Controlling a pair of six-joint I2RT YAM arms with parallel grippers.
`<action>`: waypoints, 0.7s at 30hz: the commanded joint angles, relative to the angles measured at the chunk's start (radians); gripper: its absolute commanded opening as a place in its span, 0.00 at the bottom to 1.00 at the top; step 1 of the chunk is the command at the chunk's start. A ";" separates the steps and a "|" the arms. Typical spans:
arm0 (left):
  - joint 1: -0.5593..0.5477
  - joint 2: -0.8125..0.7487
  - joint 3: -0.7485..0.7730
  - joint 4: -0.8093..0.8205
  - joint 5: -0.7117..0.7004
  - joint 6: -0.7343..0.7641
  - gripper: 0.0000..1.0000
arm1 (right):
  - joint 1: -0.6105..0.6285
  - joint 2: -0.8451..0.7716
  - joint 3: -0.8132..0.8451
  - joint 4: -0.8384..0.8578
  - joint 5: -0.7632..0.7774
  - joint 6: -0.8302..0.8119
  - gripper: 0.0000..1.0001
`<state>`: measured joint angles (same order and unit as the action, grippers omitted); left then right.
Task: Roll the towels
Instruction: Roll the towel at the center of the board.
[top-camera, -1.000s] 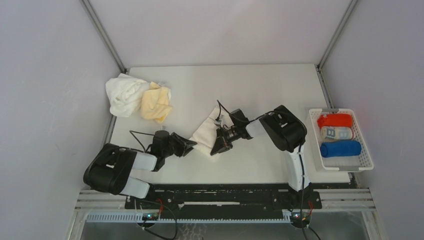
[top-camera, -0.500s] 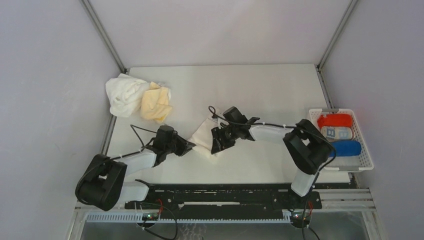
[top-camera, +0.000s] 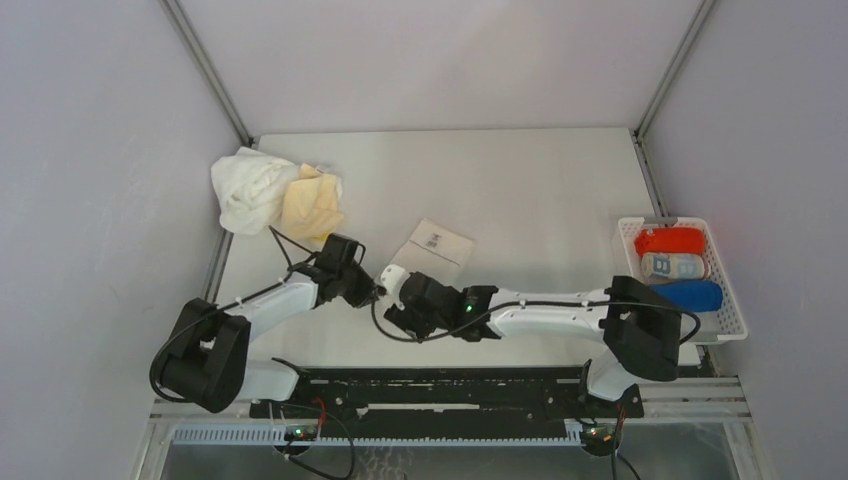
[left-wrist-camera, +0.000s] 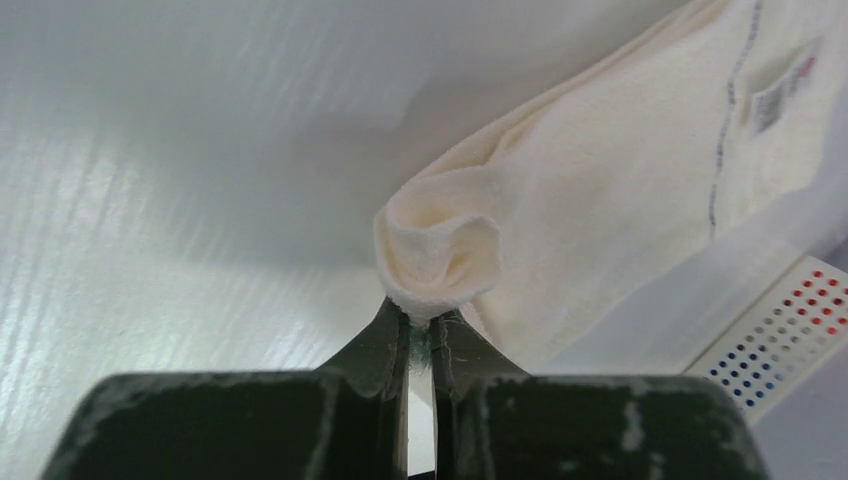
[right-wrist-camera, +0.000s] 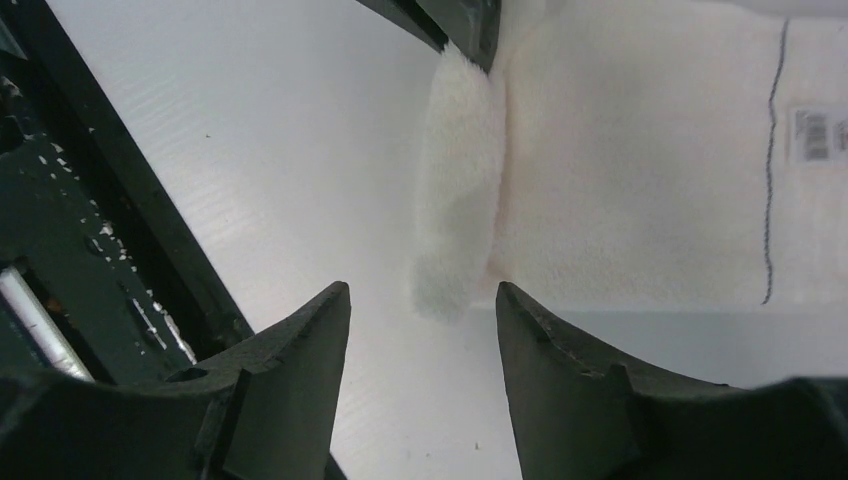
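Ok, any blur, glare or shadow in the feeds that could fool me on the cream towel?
Left wrist: the cream towel is sharp at its rolled corner, a soft shadow lies on the table behind it, and the left gripper is dark and soft. Right wrist: the towel is washed out almost white, and the right gripper blurs toward the bottom edge. Top external: even light, no glare.

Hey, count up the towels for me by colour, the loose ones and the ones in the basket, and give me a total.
White towel: 1
Pale yellow-orange towel: 1
Cream towel: 1
Red towel: 1
Light-blue patterned towel: 1
Royal blue towel: 1
Total: 6
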<state>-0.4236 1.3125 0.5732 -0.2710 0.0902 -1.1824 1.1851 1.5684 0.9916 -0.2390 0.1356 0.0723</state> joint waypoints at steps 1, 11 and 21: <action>-0.006 0.029 0.073 -0.101 0.006 0.051 0.01 | 0.082 0.069 0.022 0.090 0.220 -0.117 0.56; -0.003 0.078 0.113 -0.145 0.038 0.066 0.01 | 0.159 0.199 0.068 0.115 0.304 -0.177 0.55; -0.004 0.092 0.123 -0.153 0.043 0.071 0.02 | 0.184 0.238 0.095 0.077 0.332 -0.195 0.54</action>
<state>-0.4236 1.3941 0.6544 -0.4034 0.1131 -1.1393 1.3445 1.8305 1.0527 -0.1764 0.4358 -0.0982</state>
